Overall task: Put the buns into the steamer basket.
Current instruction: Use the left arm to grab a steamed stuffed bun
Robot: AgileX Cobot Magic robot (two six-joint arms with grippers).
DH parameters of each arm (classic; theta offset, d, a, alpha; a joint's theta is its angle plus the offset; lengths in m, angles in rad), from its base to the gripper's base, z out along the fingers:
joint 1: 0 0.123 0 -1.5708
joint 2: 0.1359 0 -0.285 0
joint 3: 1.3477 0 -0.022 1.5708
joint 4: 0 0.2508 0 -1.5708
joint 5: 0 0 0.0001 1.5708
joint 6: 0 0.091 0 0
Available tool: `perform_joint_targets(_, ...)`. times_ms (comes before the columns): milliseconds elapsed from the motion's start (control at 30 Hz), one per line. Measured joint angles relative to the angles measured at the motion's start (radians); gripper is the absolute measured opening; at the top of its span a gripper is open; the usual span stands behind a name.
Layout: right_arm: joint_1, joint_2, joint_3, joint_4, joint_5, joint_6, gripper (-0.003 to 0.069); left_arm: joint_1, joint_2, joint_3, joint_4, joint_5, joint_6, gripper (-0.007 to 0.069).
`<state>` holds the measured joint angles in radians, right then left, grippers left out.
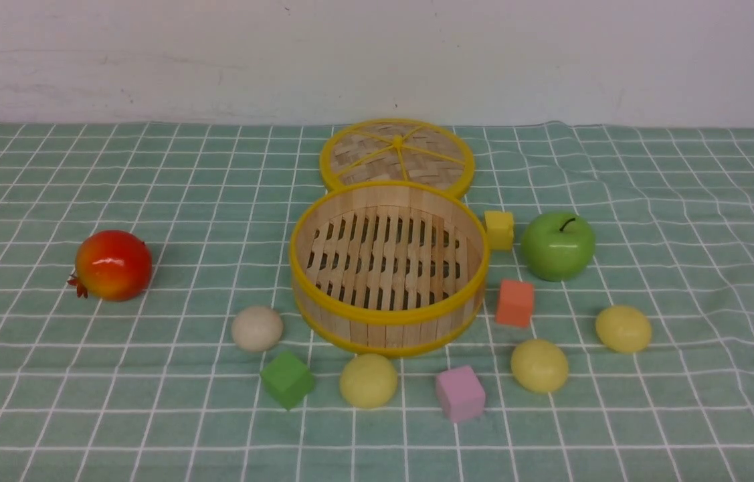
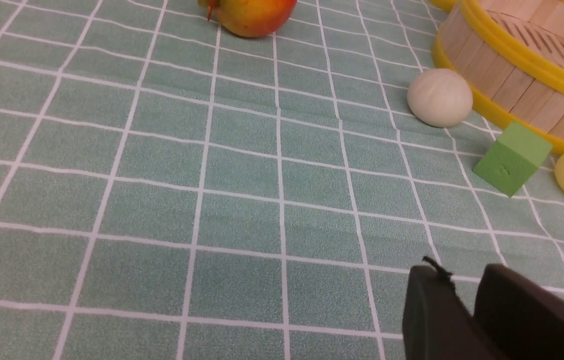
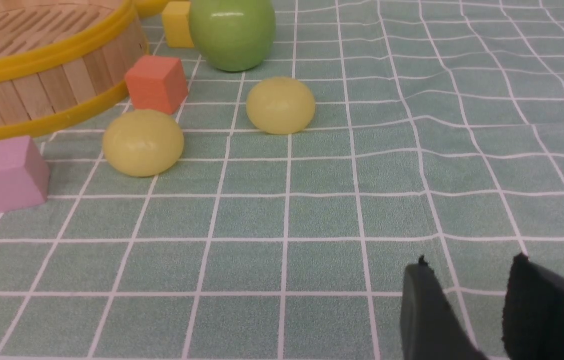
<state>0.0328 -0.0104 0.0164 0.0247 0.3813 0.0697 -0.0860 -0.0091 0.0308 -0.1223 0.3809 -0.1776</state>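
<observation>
Of my two arms I can see only the fingertips, each pair through its own wrist camera.

My left gripper shows as two dark, matte fingers rising from the lower edge of its wrist view. One has a small frayed tuft at its tip. The tips stand close together, with only a thin wedge of space between them that closes further down. I cannot tell whether they are fully closed.

My right gripper shows the same two dark fingers, each ending in a small point. These are clearly parted, with an open gap running down between them and nothing held in it.
</observation>
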Motion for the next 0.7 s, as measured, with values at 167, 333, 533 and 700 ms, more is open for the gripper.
perform_joint_targets(167,0.0,0.0,0.0,0.0,0.0,0.0,0.024,0.0,0.0,0.0,-0.019,-0.02,-0.009,0.0134)
perform_joint_targets(333,0.0,0.0,0.0,0.0,0.0,0.0,0.024,0.0,0.0,0.0,-0.316,-0.192,-0.188,0.0139)
perform_joint_targets(533,0.0,0.0,0.0,0.0,0.0,0.0,0.024,0.0,0.0,0.0,-0.574,-0.398,-0.259,0.0146)
perform_joint_targets(700,0.0,0.0,0.0,0.0,0.0,0.0,0.024,-0.007,0.0,-0.013,-0.605,-0.436,-0.259,0.0147)
